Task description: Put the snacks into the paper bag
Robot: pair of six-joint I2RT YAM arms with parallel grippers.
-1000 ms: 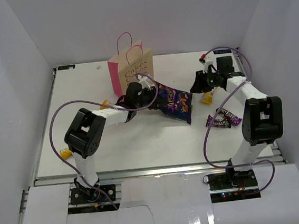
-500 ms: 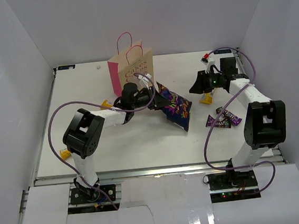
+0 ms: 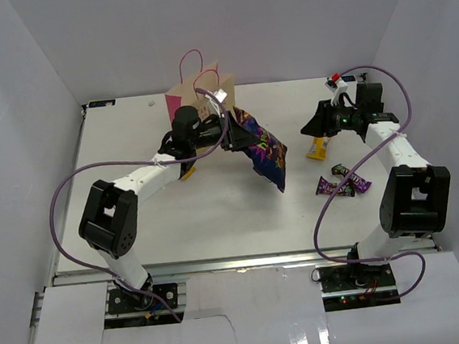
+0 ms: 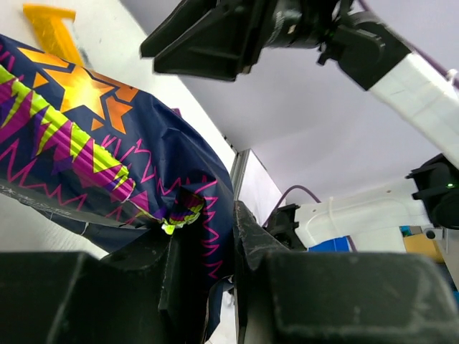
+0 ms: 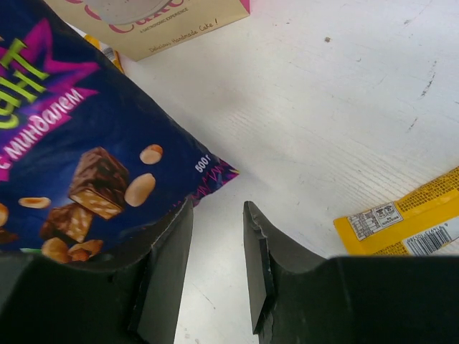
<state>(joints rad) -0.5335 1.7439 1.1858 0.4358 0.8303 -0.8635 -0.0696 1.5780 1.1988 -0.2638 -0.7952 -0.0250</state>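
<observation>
Several dark purple candy packets point(image 3: 344, 183) lie nearest me on the white bench point(image 3: 218, 222). Just beyond, a yellow bar point(image 3: 317, 149) sits near my right end effector point(image 5: 217, 215), which is parted and empty. My left end effector point(image 4: 215, 215) clamps the purple chip bag point(image 3: 261, 148) just beside the paper bag point(image 3: 197, 100), before the white back wall point(image 3: 215, 27).

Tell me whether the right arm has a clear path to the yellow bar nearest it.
Likely yes: the right end effector is open and empty, and the yellow bar lies uncovered right beside it.
</observation>
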